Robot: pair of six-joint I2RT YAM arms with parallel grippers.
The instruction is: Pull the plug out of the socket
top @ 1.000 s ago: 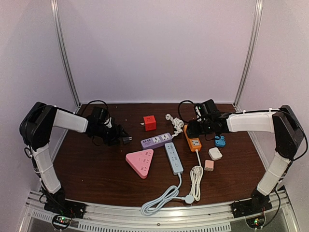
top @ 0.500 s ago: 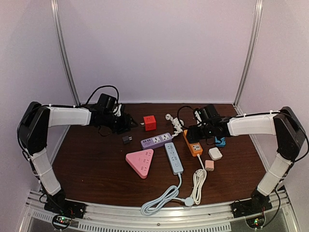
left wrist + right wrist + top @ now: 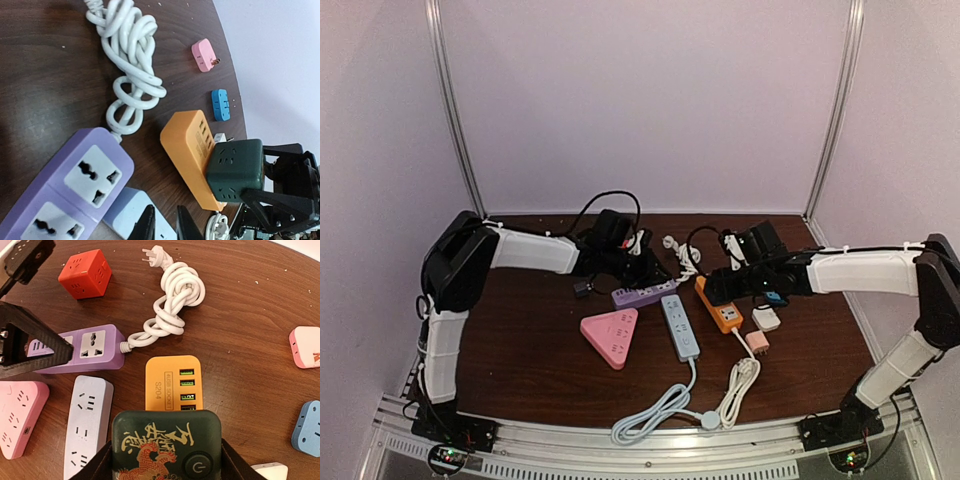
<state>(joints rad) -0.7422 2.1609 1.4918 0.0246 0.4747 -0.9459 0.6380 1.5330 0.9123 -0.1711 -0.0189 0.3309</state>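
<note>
The plug is a dark green cube (image 3: 165, 445) with a gold dragon print and a power button. It sits on the socket, an orange USB power strip (image 3: 172, 382). My right gripper (image 3: 166, 462) is shut on the cube, one finger on each side. From the left wrist view the green cube (image 3: 235, 169) rests on the orange strip (image 3: 187, 145). My left gripper (image 3: 165, 216) hovers over the purple strip, its jaws nearly together and empty. Seen from above, the left gripper (image 3: 655, 270) is over the purple strip (image 3: 642, 294), and the right gripper (image 3: 725, 283) is over the orange strip (image 3: 720, 305).
A small black plug (image 3: 582, 288) lies left of the purple strip. A pink triangular socket (image 3: 611, 334), a light blue strip (image 3: 680, 326), a red cube (image 3: 85, 272), a knotted white cable (image 3: 170, 300) and white (image 3: 766, 319), pink (image 3: 757, 341) and blue (image 3: 307, 427) adapters lie around.
My left arm let the small black plug drop on the table, swung right to the purple strip and closed its jaws. The right gripper dragged the green cube and orange strip nearer.
</note>
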